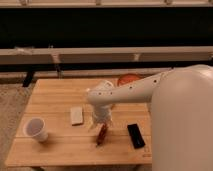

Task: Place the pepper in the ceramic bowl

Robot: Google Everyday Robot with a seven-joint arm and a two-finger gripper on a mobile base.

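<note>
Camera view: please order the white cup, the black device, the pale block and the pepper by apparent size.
1. white cup
2. black device and pale block: these look alike, so not ranked
3. pepper, slender; the claw hangs at its upper end

Gripper [100, 120] above pepper [102, 134], pale block [76, 115] and black device [135, 135] flanking, gaps between

On one wooden table [55, 150] we count one pepper [101, 135]; one ceramic bowl [129, 80]; one white cup [36, 129]; one black device [135, 135]; one pale block [76, 115]; one gripper [101, 121], just above the pepper.
</note>
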